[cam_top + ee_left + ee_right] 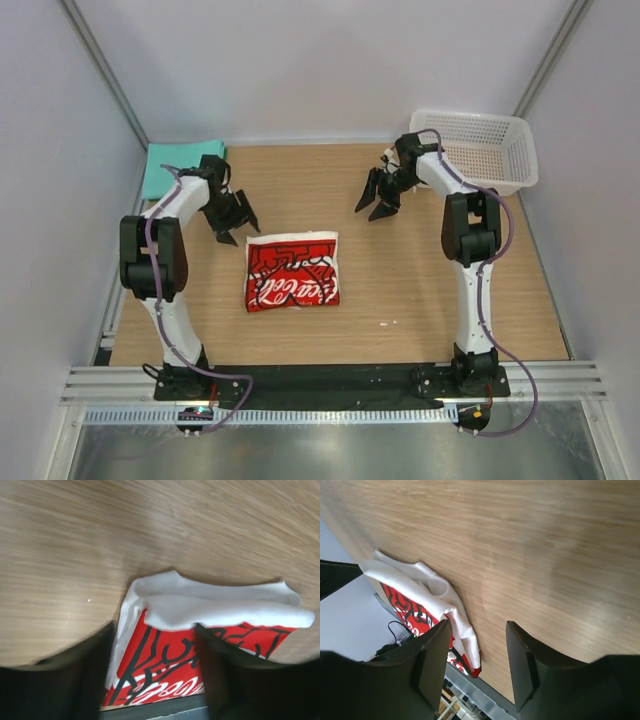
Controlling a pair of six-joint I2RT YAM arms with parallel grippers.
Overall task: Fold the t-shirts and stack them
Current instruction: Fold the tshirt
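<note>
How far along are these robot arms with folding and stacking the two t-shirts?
Done: the white t-shirt with the red print lies folded in the middle of the table, and the teal t-shirt looks folded at its far left corner. In hand: nothing; the left gripper and right gripper hang open above the table, both empty. Left: the stacking, since the two shirts lie well apart.

Spans the work area as a wood-grain table [430, 290]. Carries near its middle a white t-shirt with a red print [291, 271], folded into a flat rectangle. Holds a folded teal-green t-shirt [172, 165] at the far left corner and a white mesh basket [528, 152] at the far right corner, all three well apart.
</note>
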